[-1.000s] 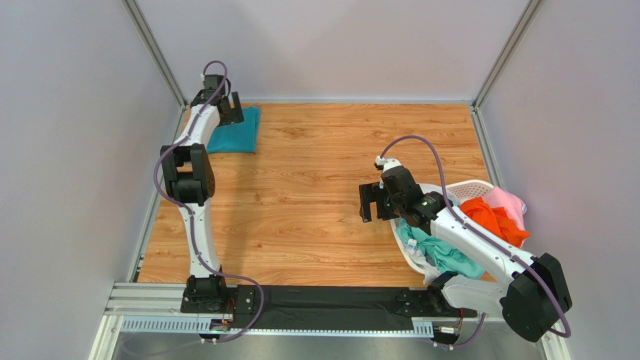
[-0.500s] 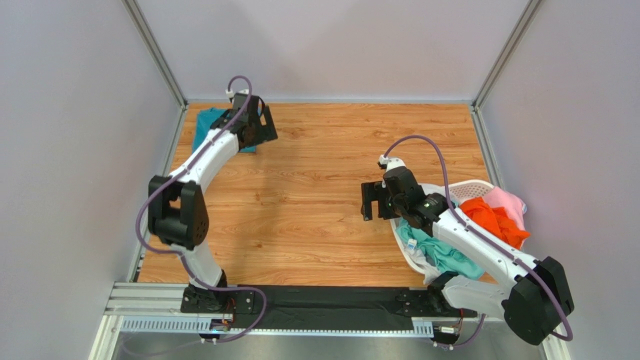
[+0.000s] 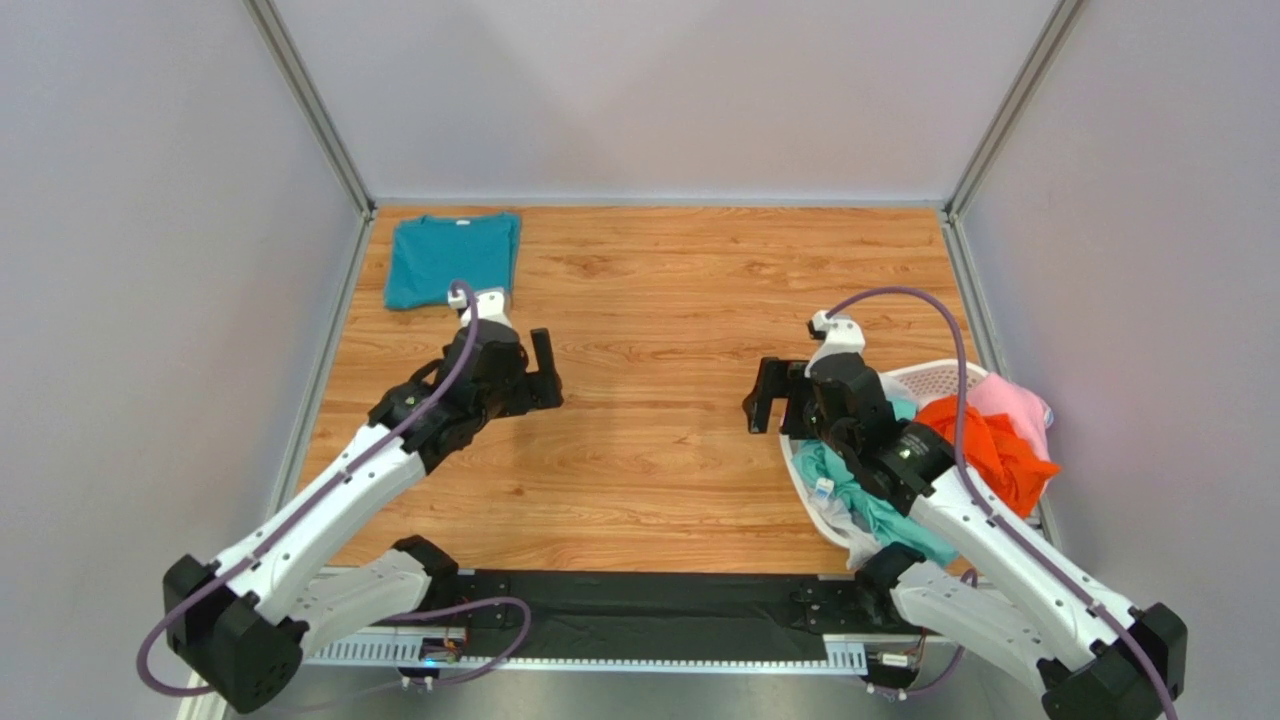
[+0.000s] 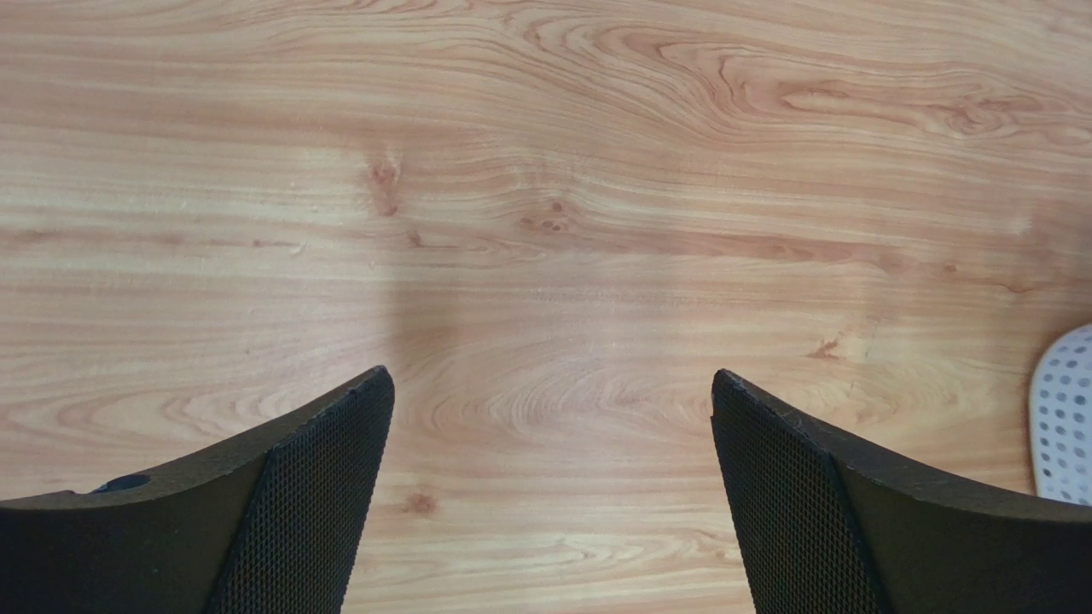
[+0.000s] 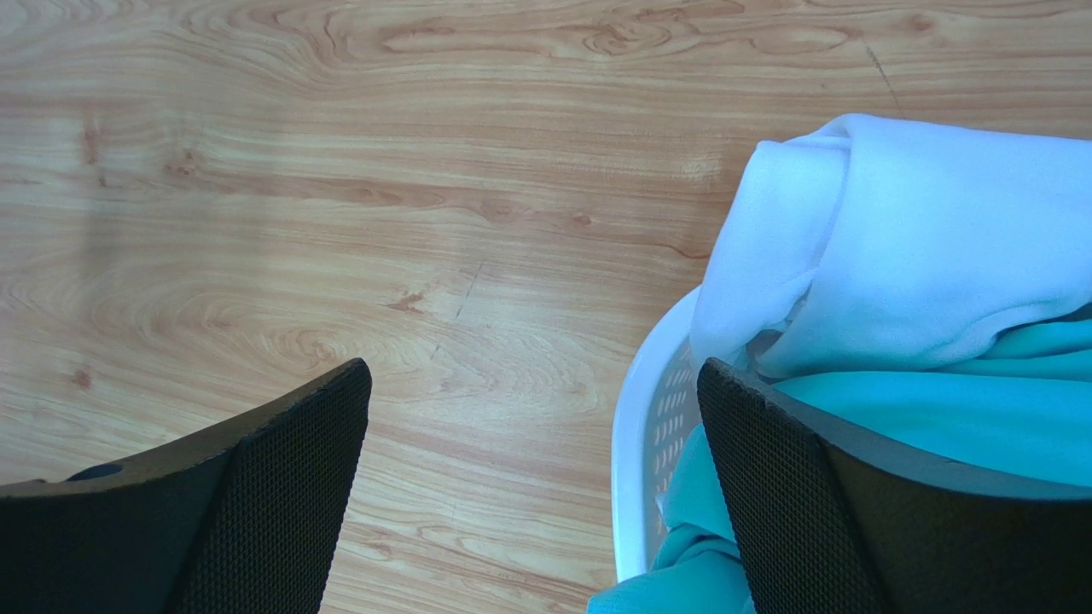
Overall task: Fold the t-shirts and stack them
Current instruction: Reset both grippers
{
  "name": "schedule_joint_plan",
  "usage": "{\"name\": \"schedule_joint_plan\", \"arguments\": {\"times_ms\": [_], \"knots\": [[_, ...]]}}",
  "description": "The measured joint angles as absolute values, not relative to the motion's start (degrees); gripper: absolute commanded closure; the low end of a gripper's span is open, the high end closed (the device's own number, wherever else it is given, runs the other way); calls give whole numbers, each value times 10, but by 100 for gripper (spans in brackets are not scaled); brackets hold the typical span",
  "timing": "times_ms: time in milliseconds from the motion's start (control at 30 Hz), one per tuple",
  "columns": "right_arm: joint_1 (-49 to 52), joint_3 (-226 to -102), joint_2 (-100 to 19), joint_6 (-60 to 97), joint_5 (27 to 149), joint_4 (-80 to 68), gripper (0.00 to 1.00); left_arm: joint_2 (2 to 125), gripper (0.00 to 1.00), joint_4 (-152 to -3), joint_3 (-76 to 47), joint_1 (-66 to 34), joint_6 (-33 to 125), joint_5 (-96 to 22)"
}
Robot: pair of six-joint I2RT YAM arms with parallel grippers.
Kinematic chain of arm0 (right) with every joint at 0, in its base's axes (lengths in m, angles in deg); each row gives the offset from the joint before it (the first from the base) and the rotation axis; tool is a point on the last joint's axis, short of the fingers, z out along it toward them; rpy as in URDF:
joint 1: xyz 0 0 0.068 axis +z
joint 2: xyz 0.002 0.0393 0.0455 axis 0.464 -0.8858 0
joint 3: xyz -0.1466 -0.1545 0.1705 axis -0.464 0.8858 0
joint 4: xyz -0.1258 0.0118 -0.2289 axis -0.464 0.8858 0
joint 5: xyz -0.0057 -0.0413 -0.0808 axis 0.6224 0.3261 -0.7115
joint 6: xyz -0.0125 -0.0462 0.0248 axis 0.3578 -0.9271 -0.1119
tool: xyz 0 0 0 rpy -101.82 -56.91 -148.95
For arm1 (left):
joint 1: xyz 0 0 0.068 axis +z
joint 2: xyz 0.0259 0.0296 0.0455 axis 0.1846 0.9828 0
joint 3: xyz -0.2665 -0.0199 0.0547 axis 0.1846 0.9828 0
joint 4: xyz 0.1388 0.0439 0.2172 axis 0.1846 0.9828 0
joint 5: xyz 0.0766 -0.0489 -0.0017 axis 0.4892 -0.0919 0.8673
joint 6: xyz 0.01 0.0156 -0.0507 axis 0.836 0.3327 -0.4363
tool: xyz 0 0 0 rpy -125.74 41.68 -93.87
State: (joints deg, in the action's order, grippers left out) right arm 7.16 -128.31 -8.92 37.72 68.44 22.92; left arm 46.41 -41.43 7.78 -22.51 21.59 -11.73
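Note:
A folded deep teal-blue t-shirt (image 3: 449,258) lies flat at the table's far left corner. My left gripper (image 3: 543,371) hangs open over bare wood near the table's middle, well clear of that shirt; nothing sits between its fingers (image 4: 321,499). My right gripper (image 3: 769,398) is open too, at the left rim of the white laundry basket (image 3: 947,372). The basket holds mint green (image 3: 887,507), orange (image 3: 984,443), pink (image 3: 1014,402) and white t-shirts (image 5: 897,243). The right wrist view shows the white shirt and the mint green shirt (image 5: 974,422) draped over the basket rim (image 5: 641,435), beside my right finger.
The wooden table (image 3: 676,330) is walled by grey panels at the back and sides. A black rail (image 3: 646,608) with both arm bases runs along the near edge. A bit of the basket (image 4: 1064,409) shows at the right edge of the left wrist view.
My left arm has swung away from the teal-blue shirt in the far corner, back toward the table's middle, leaving the shirt lying uncovered. My right gripper has risen slightly, still at the basket's rim.

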Motion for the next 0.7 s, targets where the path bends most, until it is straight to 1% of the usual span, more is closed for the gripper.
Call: {"name": "schedule_joint_plan", "arguments": {"times_ms": [167,300,433,700], "knots": [[72,-1278,-40,382,676,225,0,388,0,-383,90,-225,210,-112],[72,-1277,-9,383,668,225,0,342,0,-359,89,-225,208,-85],[71,-1277,6,383,661,225,0,320,0,-345,89,-225,205,-59],[71,-1277,7,383,649,225,0,321,0,-332,89,-225,203,-38]]}}
